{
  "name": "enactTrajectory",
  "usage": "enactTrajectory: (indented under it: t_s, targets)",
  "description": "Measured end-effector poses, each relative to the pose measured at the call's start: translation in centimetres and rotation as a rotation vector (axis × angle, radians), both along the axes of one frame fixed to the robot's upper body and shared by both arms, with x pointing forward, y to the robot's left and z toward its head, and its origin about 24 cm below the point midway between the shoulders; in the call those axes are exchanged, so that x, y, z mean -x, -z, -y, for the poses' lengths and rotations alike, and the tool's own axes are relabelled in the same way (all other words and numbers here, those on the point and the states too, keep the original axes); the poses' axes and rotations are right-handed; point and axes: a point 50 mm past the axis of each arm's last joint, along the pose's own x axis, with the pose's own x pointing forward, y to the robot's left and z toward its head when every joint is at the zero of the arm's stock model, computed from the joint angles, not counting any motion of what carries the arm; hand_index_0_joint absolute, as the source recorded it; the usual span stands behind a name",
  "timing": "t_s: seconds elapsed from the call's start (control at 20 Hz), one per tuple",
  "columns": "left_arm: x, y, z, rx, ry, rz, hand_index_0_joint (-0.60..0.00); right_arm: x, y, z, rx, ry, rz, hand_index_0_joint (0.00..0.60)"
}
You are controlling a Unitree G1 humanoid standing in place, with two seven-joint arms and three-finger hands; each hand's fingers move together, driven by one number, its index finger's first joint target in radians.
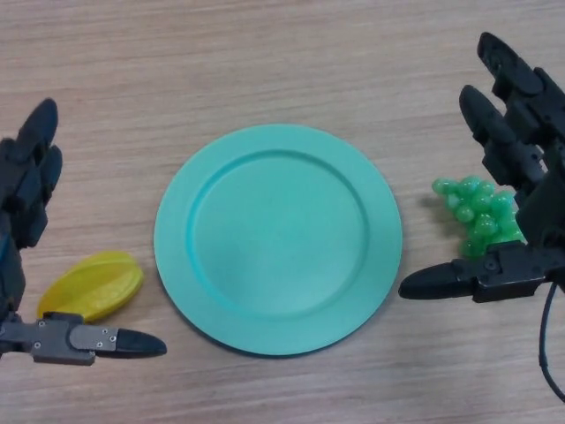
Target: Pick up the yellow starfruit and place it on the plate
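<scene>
Left hand (26, 203) open above yellow starfruit (91, 284).

Wooden table (265, 53); on it teal plate (278, 238), yellow starfruit (93, 284), green grapes (477, 212)

Plate (278, 238): plain teal-green, no pattern, slightly darker ring where rim meets well. Starfruit (91, 285), left of plate: bright yellow, paler along its ridges. Grapes (478, 215), right of plate: glossy bright green cluster. Counter (265, 62): light tan wood grain, fine horizontal streaks. Left hand (26, 185) and right hand (512, 124): black; left thumb has a grey metal section.
</scene>
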Motion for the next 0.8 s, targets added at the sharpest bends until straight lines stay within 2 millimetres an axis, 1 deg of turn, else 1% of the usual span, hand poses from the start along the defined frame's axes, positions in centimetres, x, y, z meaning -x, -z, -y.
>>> enactTrajectory:
  t_s: [0.05,0.15,0.3,0.45,0.6,0.7,0.8]
  targets:
    - [-0.1,0.6,-0.2,-0.068,-0.032,-0.012,0.000,0.0,0.0,0.0,0.002,-0.008,-0.002,0.000]
    - [-0.5,1.9,0.0,-0.070,-0.035,-0.063,0.000,-0.3,0.5,0.1,0.002,-0.004,-0.024,0.000]
    - [-1.1,3.1,0.2,-0.182,-0.058,-0.074,0.000,-0.4,0.7,0.1,0.001,-0.001,-0.036,0.000]
    - [-2.2,4.8,-0.7,-0.233,-0.106,-0.105,0.000,-0.4,0.7,0.1,0.001,-0.001,-0.035,0.000]
    - [-3.4,5.5,-1.6,-0.306,-0.133,-0.137,0.000,-0.4,0.7,0.1,0.001,-0.001,-0.034,0.000]
    - [-4.1,6.0,-2.0,-0.316,-0.155,-0.139,0.000,-0.4,0.7,0.2,0.001,0.000,-0.034,0.000]
    - [-4.6,7.0,-2.3,-0.331,-0.185,-0.163,0.000,-0.4,0.7,0.2,0.001,0.001,-0.034,0.000]
